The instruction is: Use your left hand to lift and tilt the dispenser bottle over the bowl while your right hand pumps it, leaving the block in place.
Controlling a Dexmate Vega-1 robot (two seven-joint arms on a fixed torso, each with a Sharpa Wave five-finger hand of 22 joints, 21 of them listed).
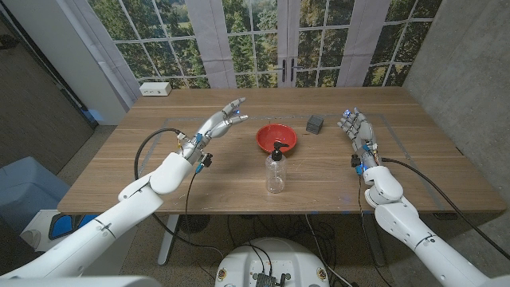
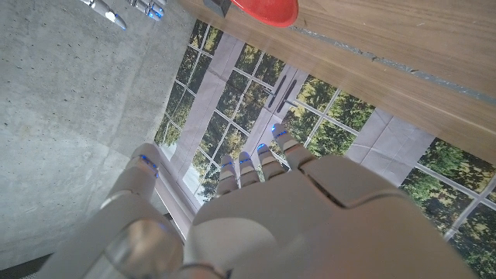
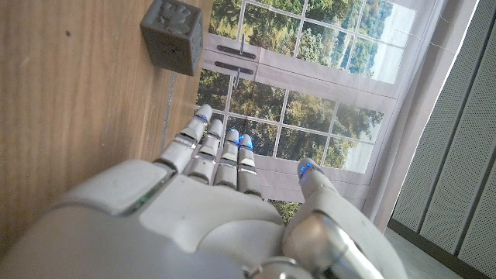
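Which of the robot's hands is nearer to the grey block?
Right. The right hand is open just beside the grey block, while the left hand is open to the left of the red bowl, farther from it.

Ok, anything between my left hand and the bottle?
No. In the head view the left hand is open above the table, and only bare wood lies between it and the bottle. The bowl sits behind the bottle, off that line.

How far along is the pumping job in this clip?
Nothing is done yet. The dispenser bottle stands upright on the table, near the red bowl. The left hand and right hand are both open and apart from it. Lifting, tilting and pumping remain. The block sits untouched.
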